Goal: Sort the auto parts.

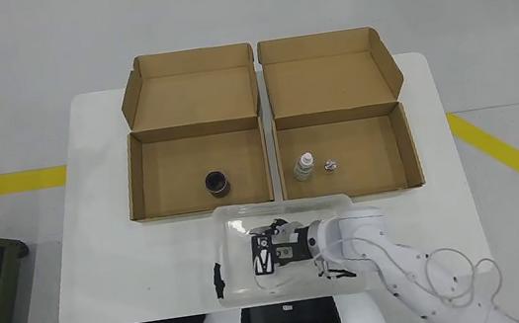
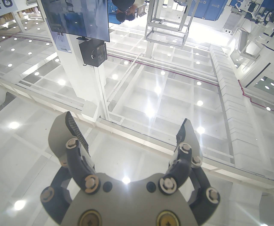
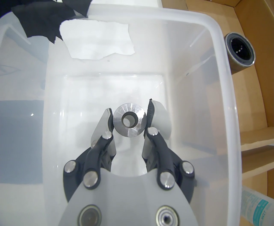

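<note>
We note a white table [image 1: 96, 204] on grey floor [image 1: 5, 57], with yellow tape lines [image 1: 3, 183] at the left and right edges of the top view. Two open cardboard boxes sit side by side at upper centre. The left box [image 1: 170, 164] holds a black cylindrical bearing [image 1: 216, 181]. The right box [image 1: 367, 146] holds a small bottle [image 1: 303, 165] and a small metal piece [image 1: 331, 163] too small for us to identify.

At lower centre, inside the clear plastic bin [image 1: 232, 213], the right gripper [image 3: 130, 113] pinches a metal ring [image 3: 138, 126] between its fingers. From above, the gripper covers the ring. The bottle is cut off in the right wrist view.

The left gripper [image 2: 127, 119] faces a gridded ceiling [image 2: 158, 89], fingers spread wide.
</note>
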